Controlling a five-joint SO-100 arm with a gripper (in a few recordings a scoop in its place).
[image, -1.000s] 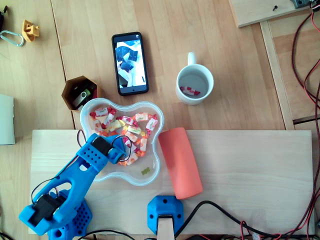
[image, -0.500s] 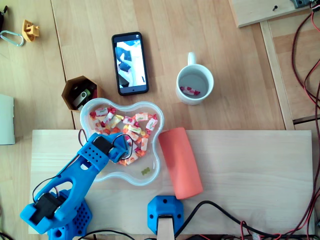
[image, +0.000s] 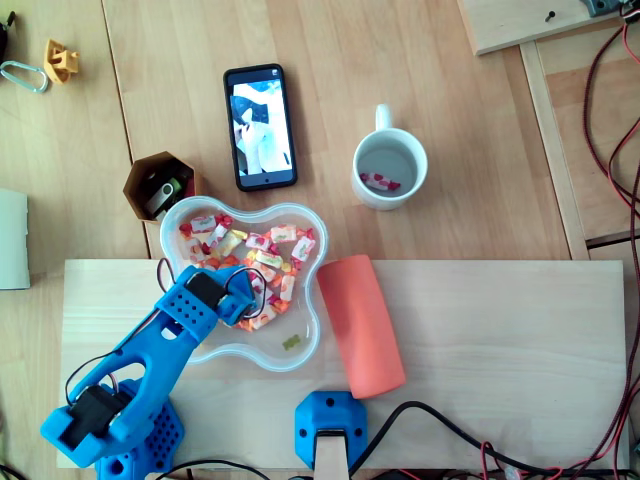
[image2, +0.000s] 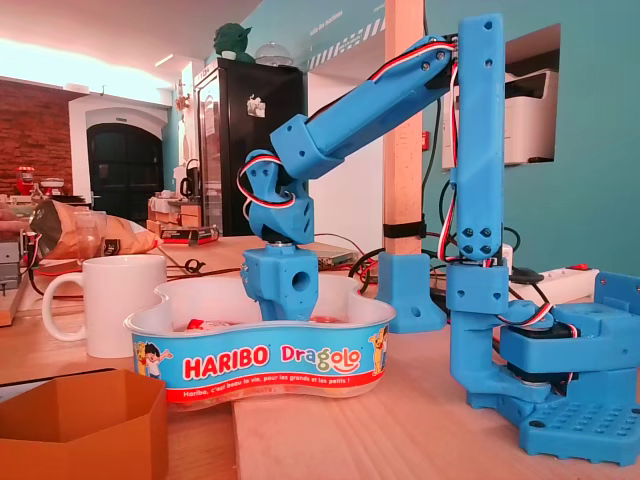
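Wrapped red, orange and yellow candies (image: 262, 258) lie heaped in 1 clear, wavy-edged plastic tub (image: 306, 346), whose printed side wall (image2: 260, 358) faces the fixed view, as the blue 3D-printed two-finger gripper (image: 233, 302) of the table's 1 arm points straight down into it. In the overhead view the gripper hangs over the left half of the tub, with part of the heap directly beneath it and the rest spreading away to the upper right. The pieces point every which way, so the heap has no common long axis, and 1 greenish piece (image: 290, 342) sits apart near the lower rim. There are too many candies, overlapping, for an exact count. In the fixed view the gripper body (image2: 283, 285) drops behind the tub wall, which hides the fingertips; whether the jaws stand apart, together or clamped on a candy cannot be told. Around the tub stand 1 white ceramic mug (image: 422, 160), well apart to the upper right in the overhead view, with a little red-and-white candy at its bottom. Just beside the tub's upper left rim is 1 brown hexagonal cardboard box (image: 137, 180), and 1 coral-red cylinder (image: 360, 325) lies close along the right rim, its long axis running top to bottom with a slight tilt. Also on the pale wooden table (image: 400, 60) is 1 black smartphone (image: 260, 127), above the tub, while the arm's base and the tub's lower half rest on 1 light wooden board (image: 500, 350).
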